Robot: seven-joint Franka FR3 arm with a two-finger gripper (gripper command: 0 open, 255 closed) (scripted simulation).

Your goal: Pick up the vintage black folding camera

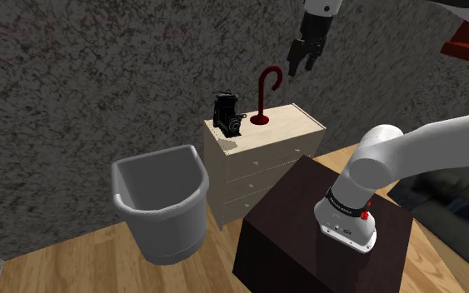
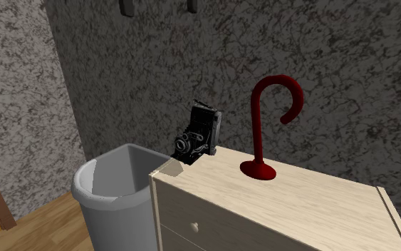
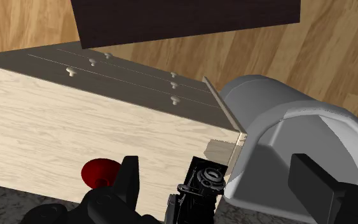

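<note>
The all-black two-finger gripper (image 1: 301, 68) hangs high over a pale wooden three-drawer dresser (image 1: 267, 143), its fingers (image 3: 130, 183) spread wide with nothing between them. The vintage black folding camera (image 1: 227, 115) stands upright at the corner of the dresser top nearest a grey plastic waste bin (image 1: 161, 202), well below the gripper. Just beside the camera, on the shoulder view's right, a dark red crook-shaped hook on a round base (image 1: 263, 96) rises from the same top. Its curved head comes just under the gripper, so it stands nearer the fingers than the camera does. The bin stands on the wooden floor (image 1: 74, 266) just beside the dresser's end. A rough speckled grey wall (image 1: 99, 75) runs behind, and the dark brown stand box (image 1: 284, 241) is in front of the drawers
</note>
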